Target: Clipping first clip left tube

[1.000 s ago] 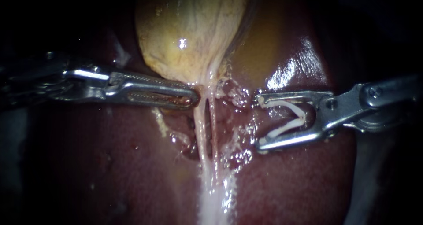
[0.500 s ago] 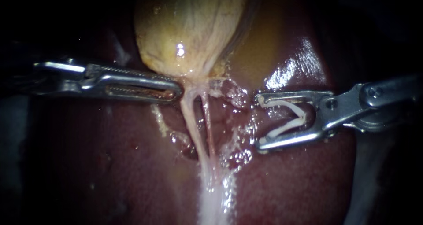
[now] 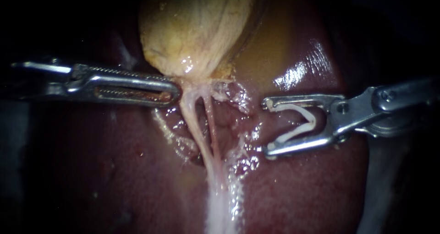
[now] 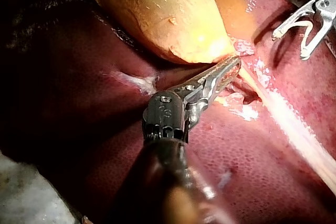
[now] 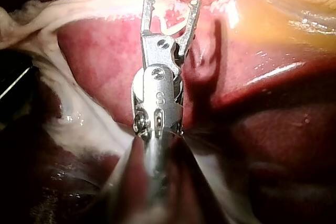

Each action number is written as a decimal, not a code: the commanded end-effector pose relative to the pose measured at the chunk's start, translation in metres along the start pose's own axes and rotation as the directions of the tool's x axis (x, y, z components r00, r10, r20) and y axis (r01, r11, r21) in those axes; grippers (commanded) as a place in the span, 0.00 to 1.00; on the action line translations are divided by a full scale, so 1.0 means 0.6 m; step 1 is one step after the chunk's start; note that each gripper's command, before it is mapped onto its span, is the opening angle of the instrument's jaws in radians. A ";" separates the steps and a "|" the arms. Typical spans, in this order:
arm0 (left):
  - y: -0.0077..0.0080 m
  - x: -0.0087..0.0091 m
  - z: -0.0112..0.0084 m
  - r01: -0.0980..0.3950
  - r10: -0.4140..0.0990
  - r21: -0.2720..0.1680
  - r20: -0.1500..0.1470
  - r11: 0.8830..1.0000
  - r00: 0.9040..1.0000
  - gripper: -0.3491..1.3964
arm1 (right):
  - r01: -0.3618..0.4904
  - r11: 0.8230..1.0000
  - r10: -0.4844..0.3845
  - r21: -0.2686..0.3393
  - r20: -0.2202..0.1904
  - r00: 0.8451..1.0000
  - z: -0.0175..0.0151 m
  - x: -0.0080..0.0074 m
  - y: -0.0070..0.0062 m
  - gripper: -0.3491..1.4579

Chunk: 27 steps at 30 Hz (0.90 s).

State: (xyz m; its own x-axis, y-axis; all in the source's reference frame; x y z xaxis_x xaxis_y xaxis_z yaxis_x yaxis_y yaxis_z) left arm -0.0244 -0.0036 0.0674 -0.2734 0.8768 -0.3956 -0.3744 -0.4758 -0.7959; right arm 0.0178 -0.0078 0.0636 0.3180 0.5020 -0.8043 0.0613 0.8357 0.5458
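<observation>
Pulled leftward since a second ago: left instrument (image 3: 176,93), pincer clenched on the gallbladder (image 3: 197,28) neck, tubes dragged aslant with it; left tube (image 3: 193,124) taut and bare just below that tip, right tube (image 3: 210,119) beside it; right instrument (image 3: 268,127) unmoved over the liver (image 3: 298,188), pincer spread, grasping an open white clip (image 3: 313,121), clear of both tubes.

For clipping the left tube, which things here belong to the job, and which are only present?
Job: left tube; clip, held by right instrument; left instrument, jaws shut on gallbladder.
Only present: right tube; liver.
</observation>
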 end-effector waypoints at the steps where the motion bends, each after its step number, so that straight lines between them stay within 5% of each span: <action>1: 0.0000 0.0000 0.0000 0.000 0.000 0.000 0.000 1.000 1.000 0.00 | 0.002 1.000 -0.002 0.006 0.002 1.000 0.0009 -0.0004 -0.0002 0.47; 27: 0.0011 0.0002 0.0004 -0.004 0.004 0.004 -0.002 1.000 1.000 0.00 | -0.001 0.999 0.001 0.044 0.001 1.000 0.0163 -0.0071 -0.0001 0.47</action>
State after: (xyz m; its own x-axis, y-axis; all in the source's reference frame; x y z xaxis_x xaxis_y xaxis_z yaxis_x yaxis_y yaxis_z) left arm -0.0249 -0.0039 0.0670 -0.2734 0.8749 -0.3998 -0.3762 -0.4798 -0.7927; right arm 0.0259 -0.0122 0.0695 0.3194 0.5054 -0.8016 0.1037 0.8222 0.5597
